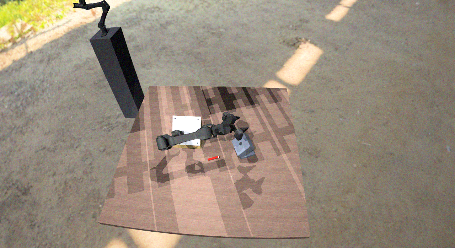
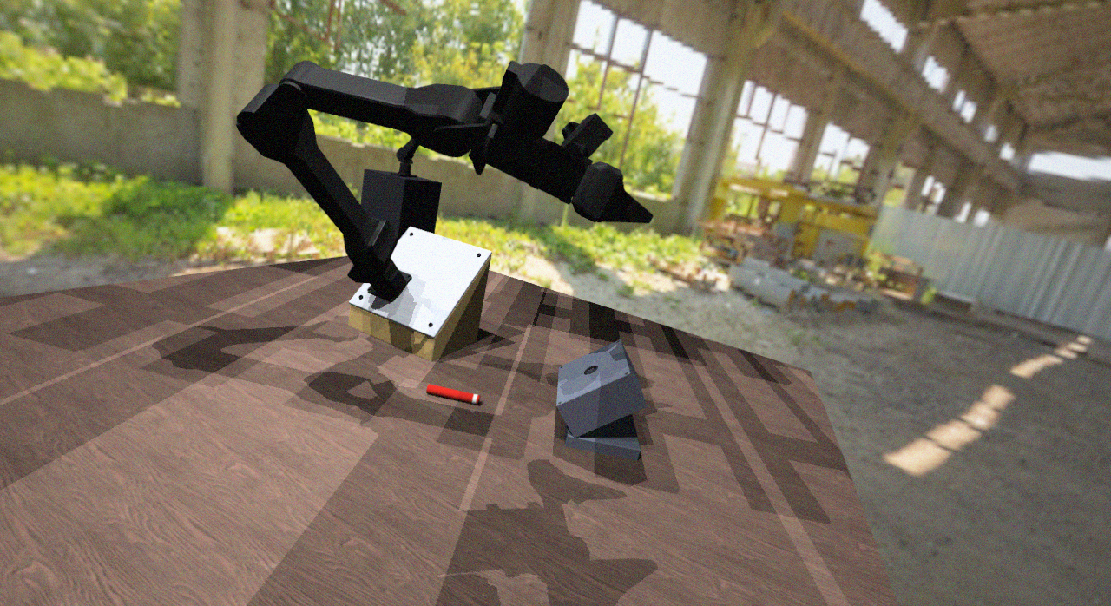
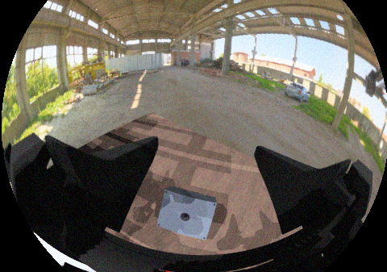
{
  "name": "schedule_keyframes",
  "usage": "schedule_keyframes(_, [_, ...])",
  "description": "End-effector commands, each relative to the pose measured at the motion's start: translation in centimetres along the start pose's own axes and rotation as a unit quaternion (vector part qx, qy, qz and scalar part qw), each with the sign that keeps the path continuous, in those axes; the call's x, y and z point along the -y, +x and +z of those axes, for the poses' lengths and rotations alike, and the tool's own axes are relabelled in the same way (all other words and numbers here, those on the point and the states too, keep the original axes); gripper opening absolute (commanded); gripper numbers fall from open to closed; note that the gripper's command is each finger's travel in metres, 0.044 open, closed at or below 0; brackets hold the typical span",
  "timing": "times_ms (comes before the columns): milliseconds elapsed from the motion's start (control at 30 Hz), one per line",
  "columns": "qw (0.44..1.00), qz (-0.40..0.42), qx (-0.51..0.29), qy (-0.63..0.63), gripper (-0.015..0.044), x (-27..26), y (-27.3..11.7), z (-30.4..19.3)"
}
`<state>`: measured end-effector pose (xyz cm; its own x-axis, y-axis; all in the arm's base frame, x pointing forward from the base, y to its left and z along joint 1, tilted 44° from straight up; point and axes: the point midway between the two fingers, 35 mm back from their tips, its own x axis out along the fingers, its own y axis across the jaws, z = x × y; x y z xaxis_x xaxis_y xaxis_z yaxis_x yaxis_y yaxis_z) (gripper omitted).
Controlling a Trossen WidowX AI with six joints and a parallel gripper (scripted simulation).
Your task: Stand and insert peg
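Red cylindrical peg (image 1: 213,158) (image 2: 453,394) with a white band near one end lies on its side on the brown wooden table (image 1: 270,199) (image 2: 193,486) (image 3: 242,183); in the top view, the banded end points between two and three o'clock. Grey sloped panel block (image 1: 246,148) (image 2: 590,392) (image 3: 197,223) stands well apart from the peg, in that same direction. Its face has one round dark hole (image 1: 240,143) (image 2: 591,369) (image 3: 185,216), unoccupied. Black parallel-jaw gripper (image 1: 243,123) (image 2: 648,216) (image 3: 209,148) is wide open, holds nothing, and is raised above the table, at twelve o'clock from the block in the top view.
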<state>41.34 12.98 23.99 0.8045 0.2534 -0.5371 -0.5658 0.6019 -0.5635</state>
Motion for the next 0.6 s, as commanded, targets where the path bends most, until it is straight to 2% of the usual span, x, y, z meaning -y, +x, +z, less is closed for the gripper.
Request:
schedule_keyframes(0, [0.997, 0.006, -0.071, 0.031, 0.044, -0.9, 0.8, -3.3])
schedule_keyframes(567, [0.935, -0.01, -0.339, 0.103, 0.044, -3.6, -0.3, -15.2])
